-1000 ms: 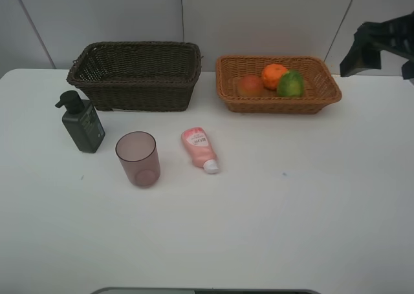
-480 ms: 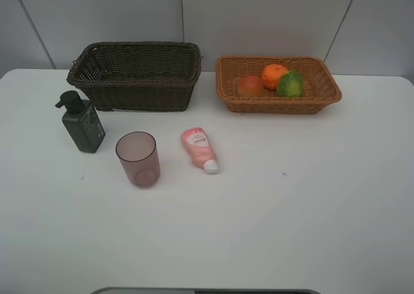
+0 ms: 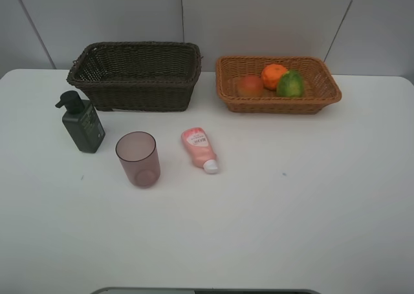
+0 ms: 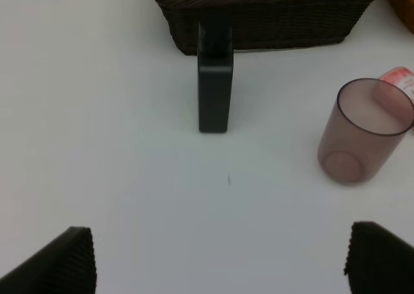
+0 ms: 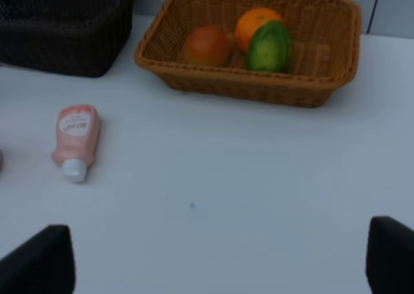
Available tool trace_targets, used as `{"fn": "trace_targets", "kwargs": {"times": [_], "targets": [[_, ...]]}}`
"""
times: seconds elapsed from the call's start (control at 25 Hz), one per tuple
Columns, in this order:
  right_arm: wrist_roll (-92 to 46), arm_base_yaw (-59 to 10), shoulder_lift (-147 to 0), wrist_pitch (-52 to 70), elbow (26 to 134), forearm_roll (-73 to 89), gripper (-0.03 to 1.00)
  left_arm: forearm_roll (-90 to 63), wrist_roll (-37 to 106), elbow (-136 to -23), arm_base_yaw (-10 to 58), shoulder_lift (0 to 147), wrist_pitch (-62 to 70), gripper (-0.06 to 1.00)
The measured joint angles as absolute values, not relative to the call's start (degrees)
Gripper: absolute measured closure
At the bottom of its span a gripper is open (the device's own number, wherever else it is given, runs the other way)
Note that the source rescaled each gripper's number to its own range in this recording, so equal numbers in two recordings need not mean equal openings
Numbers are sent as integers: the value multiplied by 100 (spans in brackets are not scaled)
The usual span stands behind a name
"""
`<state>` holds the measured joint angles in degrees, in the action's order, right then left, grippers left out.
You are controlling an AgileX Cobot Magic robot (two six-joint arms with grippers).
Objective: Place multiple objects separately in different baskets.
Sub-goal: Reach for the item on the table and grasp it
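Jaws are standing spread, empty, on left gripper [image 4: 223, 258] and right gripper [image 5: 220, 262]. Upright dark green plastic pump bottle [image 4: 215, 94] is awaiting pickup; advise gripping body below pump.

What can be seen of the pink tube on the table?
The pink tube is a small squeeze tube, plastic by its look, with a white cap and a pale label bearing dark print. It lies flat on the white table, cap toward the near edge, beside the mauve cup but apart from it, in front of the gap between the dark basket and the tan basket. Only the table touches it.
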<state>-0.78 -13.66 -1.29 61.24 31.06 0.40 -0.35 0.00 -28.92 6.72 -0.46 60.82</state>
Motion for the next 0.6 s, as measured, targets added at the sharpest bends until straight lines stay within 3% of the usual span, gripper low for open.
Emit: {"fn": "trace_targets", "kwargs": {"times": [0.32, 0.6], "targets": [[-66, -1311, 17, 6086, 3030, -48, -3, -35, 0, -2892, 672, -46, 6082, -5], [182, -217, 23, 6086, 3030, -48, -3, -35, 0, -2892, 672, -46, 6082, -5]]}}
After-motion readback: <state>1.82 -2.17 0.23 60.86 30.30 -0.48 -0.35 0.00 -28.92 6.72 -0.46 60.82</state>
